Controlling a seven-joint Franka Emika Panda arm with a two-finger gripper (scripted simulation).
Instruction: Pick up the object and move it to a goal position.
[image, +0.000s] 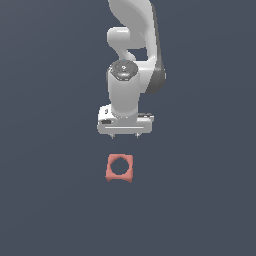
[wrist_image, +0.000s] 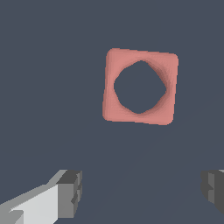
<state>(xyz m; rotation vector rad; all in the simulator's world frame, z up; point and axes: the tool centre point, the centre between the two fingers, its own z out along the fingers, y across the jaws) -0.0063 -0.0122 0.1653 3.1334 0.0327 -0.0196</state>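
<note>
On the bare dark counter (image: 45, 200) the pink block (image: 119, 168) lies ungrasped, the gripper (image: 124, 135) above with fingers (wrist_image: 70, 192) wide, so pickup and carry remain.

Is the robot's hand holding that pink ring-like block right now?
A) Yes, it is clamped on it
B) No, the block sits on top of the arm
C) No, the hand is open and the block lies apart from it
C: the hand has its fingers spread wide, with the pink block lying clear of them, untouched.
</note>
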